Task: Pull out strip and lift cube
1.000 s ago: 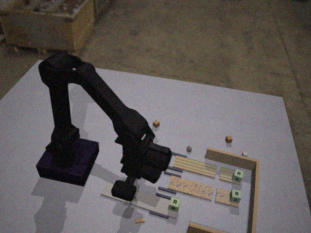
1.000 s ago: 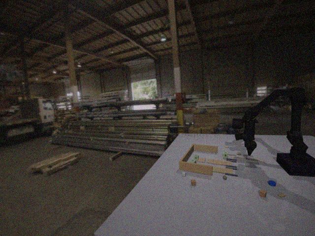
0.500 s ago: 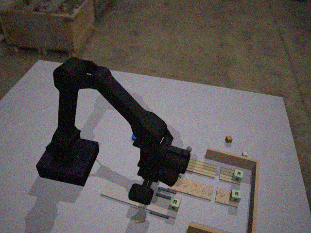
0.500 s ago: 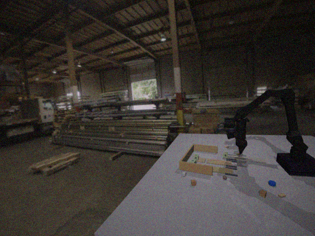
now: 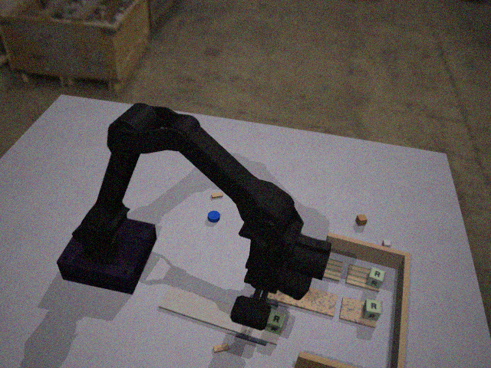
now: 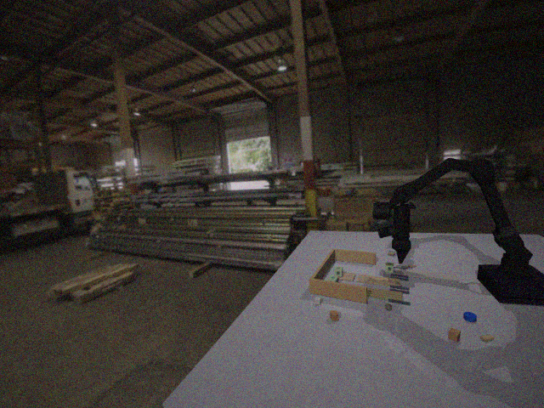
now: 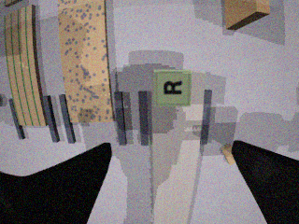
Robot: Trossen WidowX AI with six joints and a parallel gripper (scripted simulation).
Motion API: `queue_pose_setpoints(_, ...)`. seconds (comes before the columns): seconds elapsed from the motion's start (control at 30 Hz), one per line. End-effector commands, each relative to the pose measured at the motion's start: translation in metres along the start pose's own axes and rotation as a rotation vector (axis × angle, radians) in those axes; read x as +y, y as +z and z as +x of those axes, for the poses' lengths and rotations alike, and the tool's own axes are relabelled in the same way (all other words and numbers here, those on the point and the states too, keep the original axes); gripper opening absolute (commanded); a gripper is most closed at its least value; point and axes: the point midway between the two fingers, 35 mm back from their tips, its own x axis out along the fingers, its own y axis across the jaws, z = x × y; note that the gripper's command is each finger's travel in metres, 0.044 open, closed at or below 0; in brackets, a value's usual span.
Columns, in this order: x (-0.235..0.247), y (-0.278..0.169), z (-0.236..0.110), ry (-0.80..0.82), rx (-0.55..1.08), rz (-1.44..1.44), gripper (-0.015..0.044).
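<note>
We are hovering, jaws wide and empty, over the labelled cube [image 7: 171, 86], risking nudging it off its strip [image 7: 176, 171].

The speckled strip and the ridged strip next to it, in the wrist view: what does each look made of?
The speckled strip looks like cork or particle board: matte tan with dark flecks all over. The ridged strip looks like slatted wood, perhaps bamboo: paler yellow with straight dark lines running lengthwise. Neither shows any gloss, and the grain of the picture leaves the exact material open.
</note>
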Motion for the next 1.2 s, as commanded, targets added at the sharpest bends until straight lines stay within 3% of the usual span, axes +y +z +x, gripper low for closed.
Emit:
queue_pose_setpoints(0.0, 0.000, 0.016, -0.002, -0.005, -0.001, 0.002, 0.0440)
queue_pose_setpoints(0.27, -0.001, 0.038, -0.004, -0.006, -0.003, 0.002, 0.0440)
queue_pose_setpoints(0.53, -0.002, 0.039, 0.006, -0.006, -0.003, 0.002, 0.0250)
queue_pose_setpoints(1.17, -0.002, 0.039, 0.037, -0.005, -0.003, 0.002, 0.0250)
